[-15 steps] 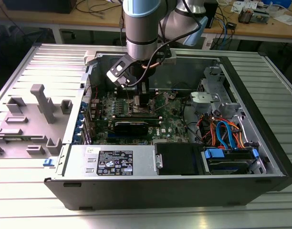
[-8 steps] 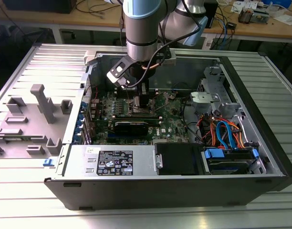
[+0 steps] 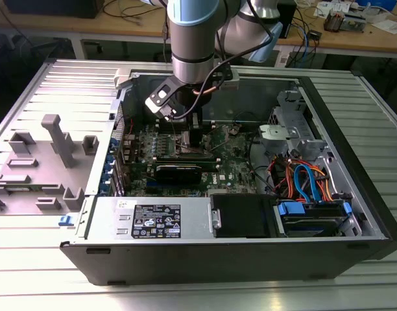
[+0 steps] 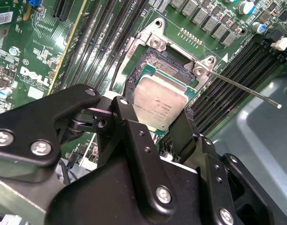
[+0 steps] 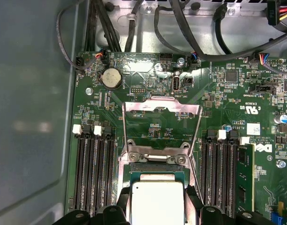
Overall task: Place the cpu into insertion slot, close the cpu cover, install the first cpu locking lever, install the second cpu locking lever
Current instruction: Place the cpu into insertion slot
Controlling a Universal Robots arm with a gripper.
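Grey-tan metal cpu sits clamped by 2 opposite edges in my tool, low over the insertion slot; cpu cover stands open. I judge it light, stiff, fragile underneath: edge grip only.

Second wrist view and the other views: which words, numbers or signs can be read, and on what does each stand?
Little can be quoted safely.
cpu: fine dark print on its metal top, too small to read.
circuit board: white "DELL"; most other white markings too fine to read.
white label on the silver box: print too small to read.
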